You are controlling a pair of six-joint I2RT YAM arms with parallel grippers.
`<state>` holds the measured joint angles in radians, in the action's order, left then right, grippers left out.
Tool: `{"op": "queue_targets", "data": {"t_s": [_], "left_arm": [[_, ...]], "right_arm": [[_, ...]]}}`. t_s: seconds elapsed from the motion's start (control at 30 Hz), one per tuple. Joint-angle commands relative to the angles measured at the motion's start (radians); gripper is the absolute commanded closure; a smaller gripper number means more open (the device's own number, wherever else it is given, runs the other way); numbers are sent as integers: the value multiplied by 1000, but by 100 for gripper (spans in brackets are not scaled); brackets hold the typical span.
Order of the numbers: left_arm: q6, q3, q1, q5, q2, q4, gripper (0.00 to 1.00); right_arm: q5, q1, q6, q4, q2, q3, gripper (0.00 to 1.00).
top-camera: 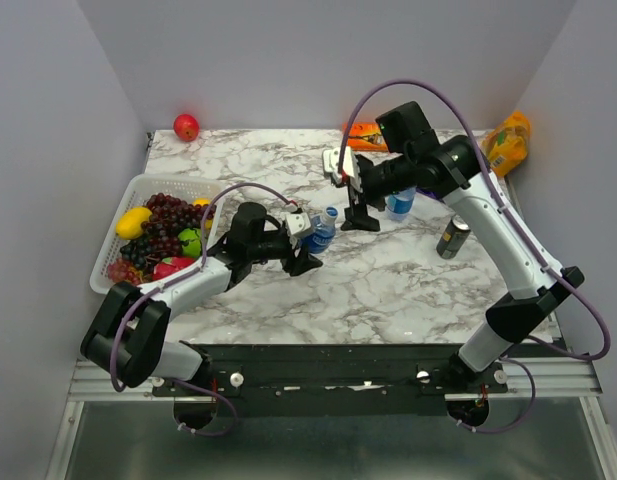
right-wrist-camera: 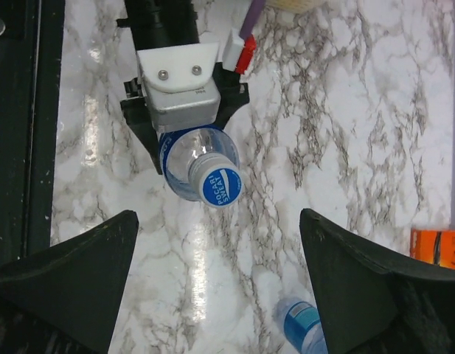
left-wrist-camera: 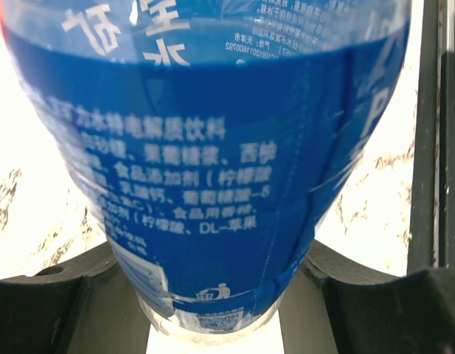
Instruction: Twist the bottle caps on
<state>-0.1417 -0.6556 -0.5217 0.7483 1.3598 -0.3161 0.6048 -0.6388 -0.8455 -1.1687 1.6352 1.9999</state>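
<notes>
held bottle: centre of top view, clear, blue label with white print | cap: blue, white lettering, on its neck | left gripper: clamped round held bottle | right gripper: spread wide, holding nothing | second bottle: bottom edge of right wrist view

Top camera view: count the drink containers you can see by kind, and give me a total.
Clear bottles with blue labels: 2 (left bottle, right bottle)
Dark drink can: 1
Total: 3
</notes>
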Motion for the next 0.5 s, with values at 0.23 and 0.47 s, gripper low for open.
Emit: {"op": "queue_targets", "data": {"t_s": [0.23, 0.47], "left_arm": [[-285, -88, -9, 49, -8, 244, 100], [-217, -111, -9, 88, 4, 216, 100]], "right_arm": [[67, -58, -472, -247, -14, -46, 3], [-31, -127, -445, -108, -60, -216, 0]]}}
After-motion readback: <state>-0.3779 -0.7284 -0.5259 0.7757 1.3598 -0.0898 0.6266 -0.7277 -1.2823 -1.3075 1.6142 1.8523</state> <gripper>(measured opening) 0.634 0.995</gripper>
